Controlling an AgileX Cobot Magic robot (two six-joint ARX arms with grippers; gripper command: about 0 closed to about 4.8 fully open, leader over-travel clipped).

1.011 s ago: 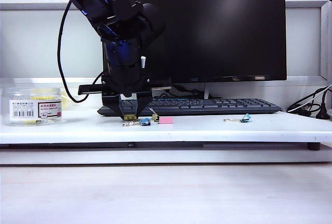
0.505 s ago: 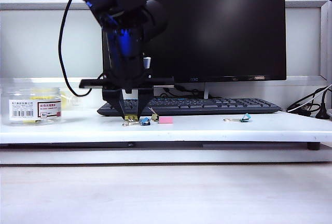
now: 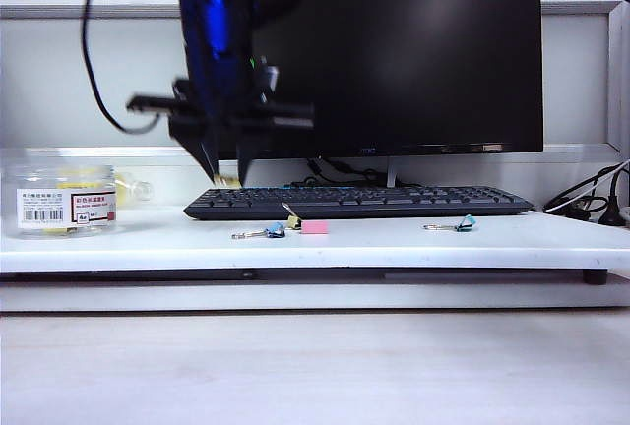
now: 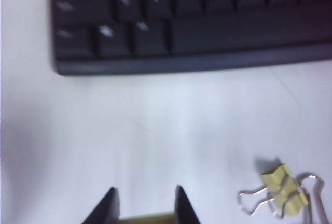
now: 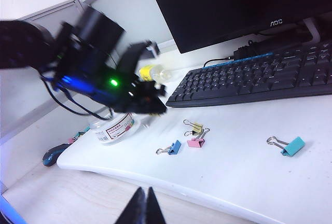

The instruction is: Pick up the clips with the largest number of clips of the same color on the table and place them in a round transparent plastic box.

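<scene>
1. The round transparent plastic box (image 3: pixel 65 201) is clear, glossy plastic with paper labels.
2. The yellow clip (image 4: pixel 283 189) looks painted and matt, with thin shiny wire handles.
3. The table (image 3: pixel 394 244) is smooth, white and faintly glossy.
4. The keyboard (image 3: pixel 359 202) is matt black plastic.
5. The monitor (image 3: pixel 413 51) screen is dark and glossy.
6. The left gripper (image 4: pixel 143 211) has matt black fingers (image 4: pixel 106 211).

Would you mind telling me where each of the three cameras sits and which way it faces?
Exterior view: low, level with the table, facing the monitor; shows the raised left arm.
Left wrist view: on the left arm, looking down at the keyboard and a yellow clip; the left gripper grips a yellowish thing.
Right wrist view: set back and high, facing the table; the right gripper is shut.
Shared: keyboard and left gripper.
</scene>
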